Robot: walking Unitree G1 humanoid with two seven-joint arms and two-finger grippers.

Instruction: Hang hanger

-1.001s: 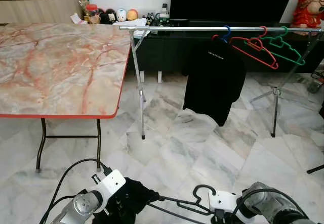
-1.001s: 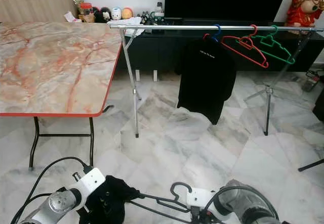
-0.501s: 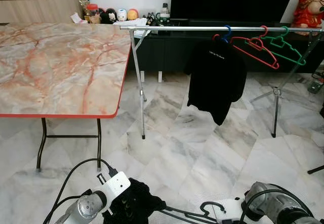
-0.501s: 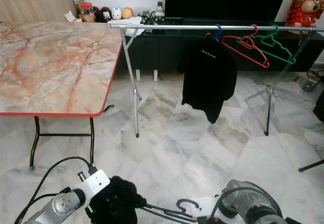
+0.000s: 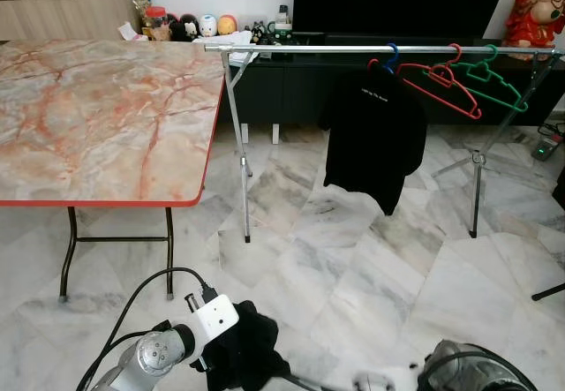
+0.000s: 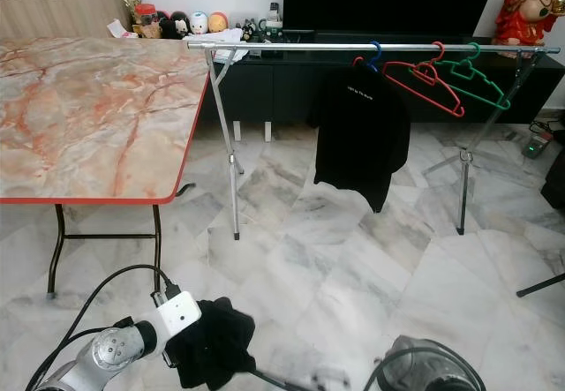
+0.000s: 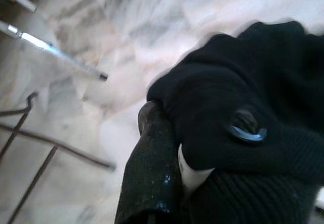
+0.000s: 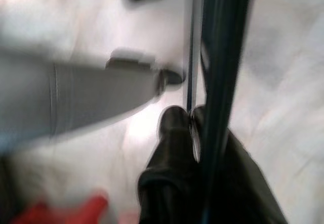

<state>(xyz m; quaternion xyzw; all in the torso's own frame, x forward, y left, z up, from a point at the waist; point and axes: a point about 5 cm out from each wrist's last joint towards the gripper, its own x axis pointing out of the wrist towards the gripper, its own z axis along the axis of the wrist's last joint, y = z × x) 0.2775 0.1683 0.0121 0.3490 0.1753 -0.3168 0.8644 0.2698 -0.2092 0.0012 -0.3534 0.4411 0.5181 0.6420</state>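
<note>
The left gripper (image 7: 174,173) clutches a black garment (image 5: 243,356) low and near; the right gripper (image 8: 195,133) pinches its dark hanger (image 8: 217,72). Carrying is in hand. Next: lift toward the far clothes rail (image 5: 353,48).

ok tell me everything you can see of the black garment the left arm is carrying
The black garment is a dark, soft knit-looking cloth, bunched into a crumpled lump low in front of the robot above the marble floor. The left pincer is shut on it, one black finger pressed against its folds. A small dark ring-like part, maybe a button, sits on its surface. A dark hanger sticks out of its lower edge.
</note>
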